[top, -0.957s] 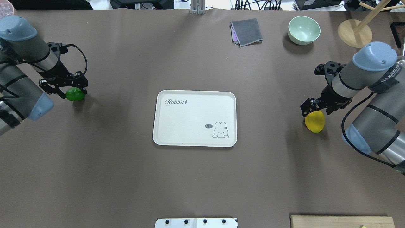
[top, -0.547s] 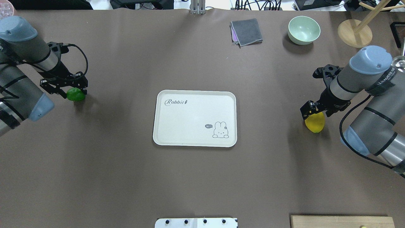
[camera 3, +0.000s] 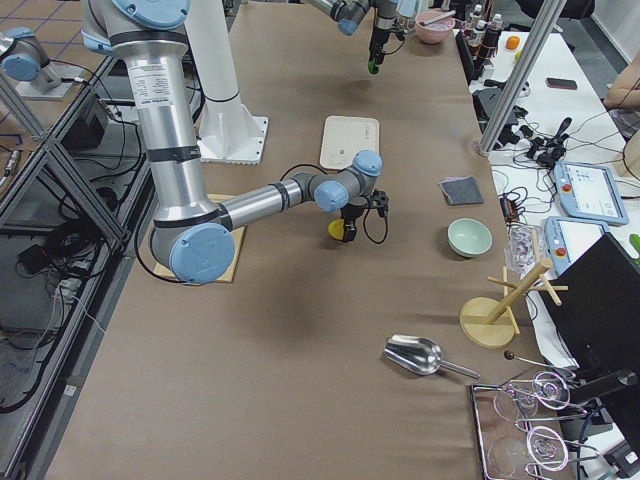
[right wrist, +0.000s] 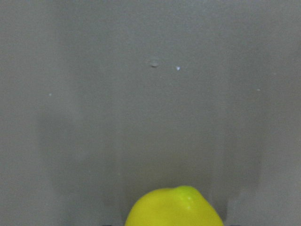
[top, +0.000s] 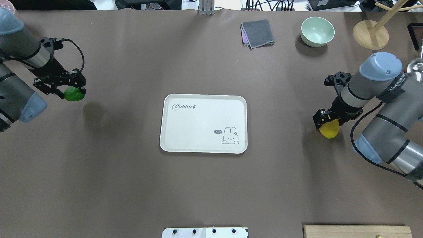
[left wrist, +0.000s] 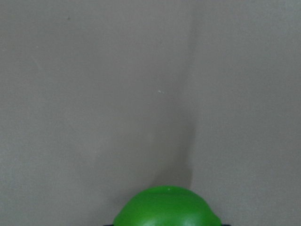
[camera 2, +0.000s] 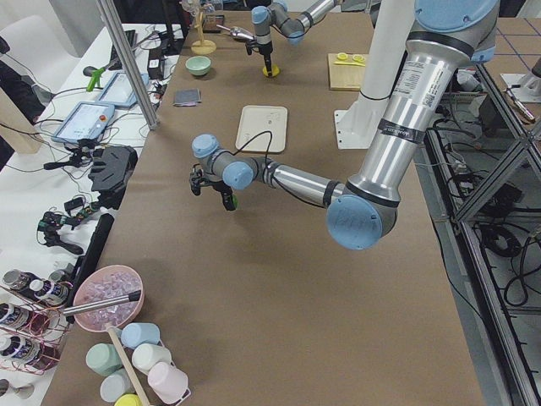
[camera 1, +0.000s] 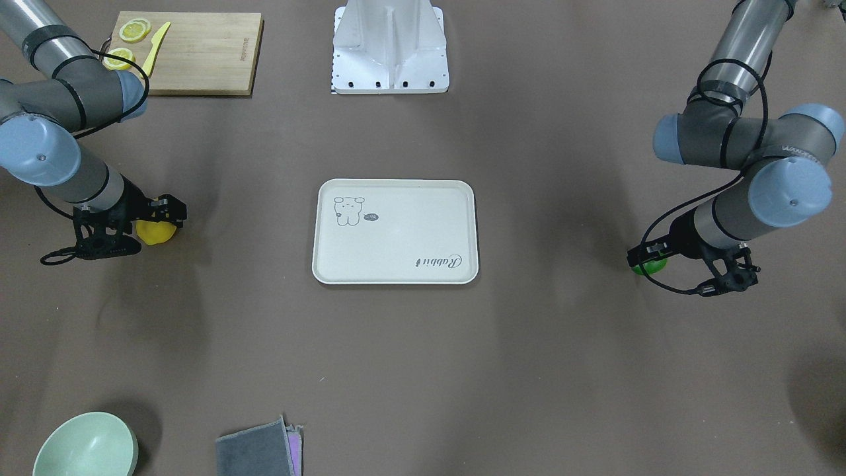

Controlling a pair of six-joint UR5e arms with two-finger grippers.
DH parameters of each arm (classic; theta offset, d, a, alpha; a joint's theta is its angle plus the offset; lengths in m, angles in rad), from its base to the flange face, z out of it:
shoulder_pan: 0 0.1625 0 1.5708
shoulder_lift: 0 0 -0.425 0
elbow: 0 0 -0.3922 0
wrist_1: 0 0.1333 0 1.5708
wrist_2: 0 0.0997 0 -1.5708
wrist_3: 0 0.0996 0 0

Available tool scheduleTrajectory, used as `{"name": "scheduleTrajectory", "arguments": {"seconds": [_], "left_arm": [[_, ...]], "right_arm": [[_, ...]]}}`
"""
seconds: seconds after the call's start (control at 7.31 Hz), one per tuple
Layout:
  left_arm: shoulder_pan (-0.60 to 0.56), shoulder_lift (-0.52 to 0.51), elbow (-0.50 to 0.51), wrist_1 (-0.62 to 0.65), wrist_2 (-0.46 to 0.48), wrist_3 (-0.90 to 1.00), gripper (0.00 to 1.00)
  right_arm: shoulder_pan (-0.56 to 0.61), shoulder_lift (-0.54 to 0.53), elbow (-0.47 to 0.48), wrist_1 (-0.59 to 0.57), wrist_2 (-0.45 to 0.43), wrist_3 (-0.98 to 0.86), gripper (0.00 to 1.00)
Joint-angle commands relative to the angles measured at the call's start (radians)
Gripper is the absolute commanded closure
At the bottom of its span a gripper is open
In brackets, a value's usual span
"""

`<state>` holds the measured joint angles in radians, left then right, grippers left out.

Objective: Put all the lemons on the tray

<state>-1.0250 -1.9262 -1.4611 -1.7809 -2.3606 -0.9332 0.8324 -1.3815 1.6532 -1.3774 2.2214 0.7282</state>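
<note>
The cream-white tray (top: 198,122) with the rabbit drawing lies mid-table and holds nothing. My left gripper (top: 73,92) is shut on the green lemon (top: 74,95) and holds it above the table at the far left; its shadow lies apart from it. The green lemon also shows in the front-facing view (camera 1: 650,266) and the left wrist view (left wrist: 167,207). My right gripper (top: 325,119) is closing on the yellow lemon (top: 329,131), low over the table right of the tray. The yellow lemon also shows in the right wrist view (right wrist: 174,208) and the front-facing view (camera 1: 156,233).
A pale green bowl (top: 317,30), a folded grey cloth (top: 257,33) and a wooden stand (top: 370,34) sit at the far right. A bamboo cutting board (camera 1: 198,46) with lemon slices and a yellow knife lies near the robot's right side.
My left gripper has risen with the green lemon, so its shadow now lies apart from it. My right gripper has come down further over the yellow lemon.
</note>
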Motion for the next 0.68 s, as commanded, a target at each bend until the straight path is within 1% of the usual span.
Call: {"name": "scheduleTrajectory", "arguments": {"seconds": [0.0, 0.14, 0.27, 0.41, 0.55], "left_arm": [[-0.044, 0.001, -0.12, 0.161, -0.016, 0.06, 1.0], [-0.058, 0.013, -0.189, 0.254, -0.011, 0.141, 1.0], [-0.07, 0.059, -0.256, 0.277, -0.011, 0.16, 1.0], [-0.081, 0.059, -0.303, 0.337, -0.011, 0.162, 1.0], [-0.083, 0.041, -0.35, 0.442, -0.009, 0.168, 1.0]], "right_arm": [[0.004, 0.001, 0.01, 0.0, 0.043, 0.002, 0.93], [0.013, 0.001, 0.028, 0.0, 0.05, 0.002, 0.98], [0.013, 0.001, 0.045, 0.0, 0.049, 0.002, 0.99], [0.013, 0.002, 0.092, 0.0, 0.043, 0.002, 0.98], [0.01, 0.027, 0.141, 0.001, 0.034, 0.0, 0.96]]}}
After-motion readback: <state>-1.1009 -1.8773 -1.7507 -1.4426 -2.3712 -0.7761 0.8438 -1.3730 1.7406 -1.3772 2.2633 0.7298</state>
